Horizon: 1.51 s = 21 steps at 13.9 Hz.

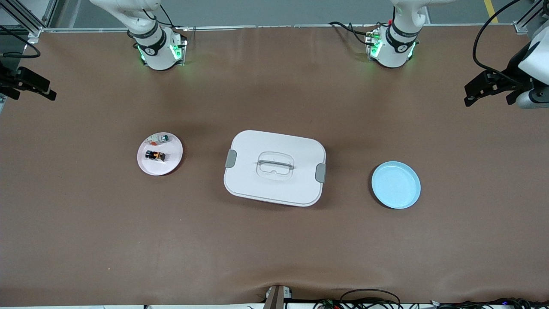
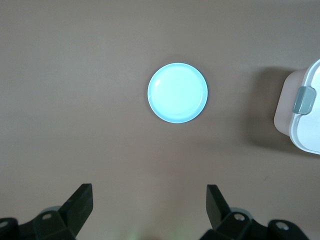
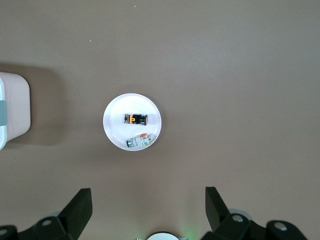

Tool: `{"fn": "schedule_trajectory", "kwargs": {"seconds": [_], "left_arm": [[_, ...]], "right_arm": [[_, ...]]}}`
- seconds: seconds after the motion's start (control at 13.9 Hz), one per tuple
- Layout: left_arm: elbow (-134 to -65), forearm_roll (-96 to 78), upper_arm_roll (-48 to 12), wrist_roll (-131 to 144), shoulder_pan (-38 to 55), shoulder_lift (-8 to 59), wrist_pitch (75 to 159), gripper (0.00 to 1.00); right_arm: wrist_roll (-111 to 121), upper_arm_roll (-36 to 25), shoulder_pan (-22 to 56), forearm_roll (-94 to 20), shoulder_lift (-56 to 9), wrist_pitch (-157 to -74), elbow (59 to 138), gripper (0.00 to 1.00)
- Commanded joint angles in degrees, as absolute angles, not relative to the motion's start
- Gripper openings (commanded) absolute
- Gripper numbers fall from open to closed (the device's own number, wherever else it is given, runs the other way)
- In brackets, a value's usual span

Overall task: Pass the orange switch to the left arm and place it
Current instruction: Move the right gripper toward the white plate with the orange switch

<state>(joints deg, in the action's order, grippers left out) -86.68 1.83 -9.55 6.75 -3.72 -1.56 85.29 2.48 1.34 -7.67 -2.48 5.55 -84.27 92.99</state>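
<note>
The orange switch (image 1: 155, 155), a tiny black block with orange parts, lies on a small pink plate (image 1: 171, 165) toward the right arm's end of the table. In the right wrist view the switch (image 3: 136, 119) lies on that plate (image 3: 113, 131). The white box (image 1: 253, 180) with grey latches stands at the table's middle. My right gripper (image 3: 148, 200) is open and empty, high up at the right arm's end (image 1: 32, 86). My left gripper (image 2: 150, 200) is open and empty, high up at the left arm's end (image 1: 489, 92).
A small white-grey part with a green top (image 1: 163, 138) shares the pink plate with the switch. An empty light blue plate (image 1: 396, 185) lies between the box and the left arm's end, and shows in the left wrist view (image 2: 177, 92). The box's edge shows in both wrist views.
</note>
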Motion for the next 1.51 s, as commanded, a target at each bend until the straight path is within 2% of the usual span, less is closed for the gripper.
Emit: {"fn": "schedule_trajectory", "kwargs": {"seconds": [0.0, 0.65, 0.94, 1.44], "left_arm": [[-86.57, 1.05, -9.58, 5.2, -4.04, -2.29, 83.94, 1.0], [-86.66, 1.05, -9.84, 4.83, -3.69, -0.97, 84.02, 1.0], [-86.66, 1.05, -10.19, 4.92, -3.6, -0.7, 84.99, 1.0], [-86.75, 0.79, -10.2, 4.83, -3.78, -1.4, 86.22, 1.0]], "right_arm": [[1.49, 1.23, -7.73, -3.08, 7.12, -85.51, 94.57, 1.0], [1.49, 1.06, -8.0, -3.16, 6.33, -86.04, 92.82, 1.0], [1.67, 1.05, -8.17, -2.9, 3.7, -86.04, 91.85, 1.0], [2.37, 0.97, -9.58, -1.76, -4.65, -86.31, 91.23, 1.0]]}}
